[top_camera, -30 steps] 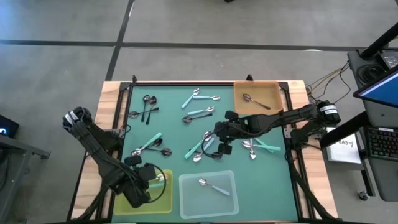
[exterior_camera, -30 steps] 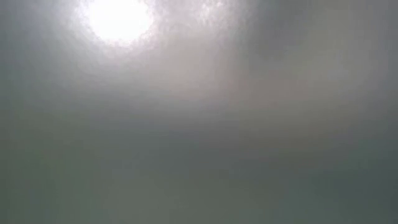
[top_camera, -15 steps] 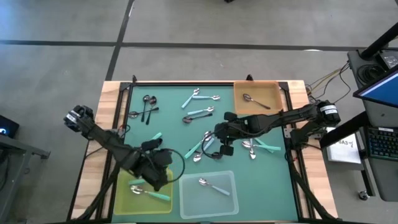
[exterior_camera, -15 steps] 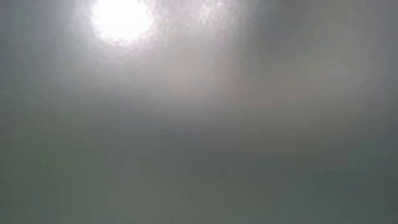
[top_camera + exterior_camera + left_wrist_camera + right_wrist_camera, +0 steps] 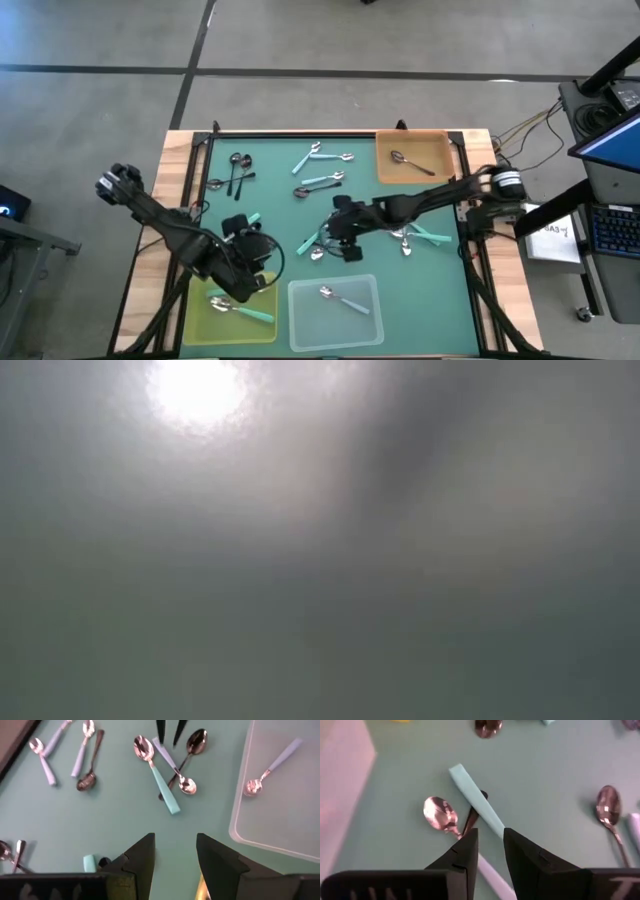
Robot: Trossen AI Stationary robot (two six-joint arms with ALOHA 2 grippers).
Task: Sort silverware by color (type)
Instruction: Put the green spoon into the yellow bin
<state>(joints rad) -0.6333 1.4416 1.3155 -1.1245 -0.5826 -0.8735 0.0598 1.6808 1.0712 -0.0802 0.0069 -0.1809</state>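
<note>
Spoons with silver bowls and teal, light-blue or black handles lie scattered on the green mat [image 5: 280, 210]. Two teal spoons lie in the yellow tray [image 5: 268, 325], a light-blue one [image 5: 338, 297] in the clear tray [image 5: 300, 325], and a black one [image 5: 408, 163] in the orange tray [image 5: 440, 150]. My left gripper [image 5: 248, 252] [image 5: 175, 855] hangs open and empty by the yellow tray's far edge. My right gripper [image 5: 336, 228] [image 5: 490, 847] is open with a narrow gap. It stands over a crossed teal handle [image 5: 475, 802], a black handle [image 5: 471, 819] and a light-blue-handled spoon [image 5: 440, 814].
More spoons lie at the far left [image 5: 237, 172], far middle [image 5: 320, 155] and right [image 5: 415, 235] of the mat. Black rails [image 5: 180, 180] frame the mat. The low view shows only grey haze. A desk with a keyboard [image 5: 610, 225] stands off to the right.
My left gripper has moved from above the yellow tray toward the far edge, onto the mat, leaving a teal spoon lying in the tray. My right gripper has shifted toward the table's left, over the middle cluster of spoons.
</note>
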